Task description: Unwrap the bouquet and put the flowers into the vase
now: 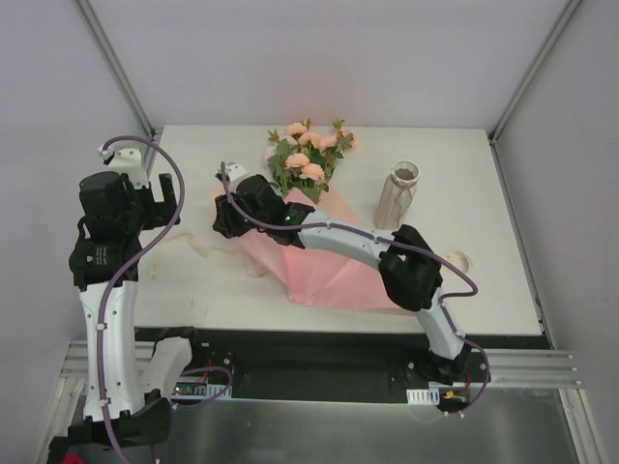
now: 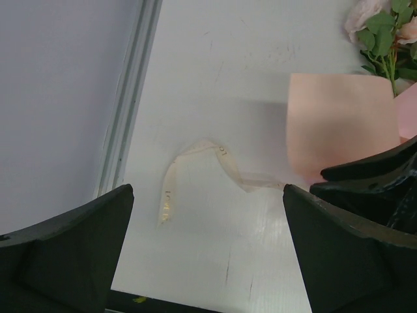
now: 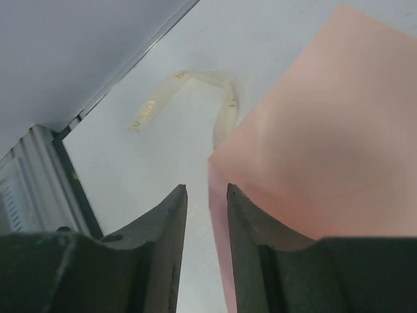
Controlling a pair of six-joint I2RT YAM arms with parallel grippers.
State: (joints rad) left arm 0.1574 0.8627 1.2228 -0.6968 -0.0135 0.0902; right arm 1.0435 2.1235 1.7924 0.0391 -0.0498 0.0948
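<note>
Over the white table (image 1: 484,203), between grey walls (image 1: 290,58), left pincer (image 2: 208,190) gapes wide; right pincer (image 3: 206,189) slightly parted.

Bright, even light across all three of your views
You get only soft shadows, such as the faint grey one beside the paper sheet (image 2: 339,124) on the white table (image 2: 215,65). In your wrist views the near fingers (image 3: 163,261) look dark and blurred, while the table stays sharp only in the left one
</note>
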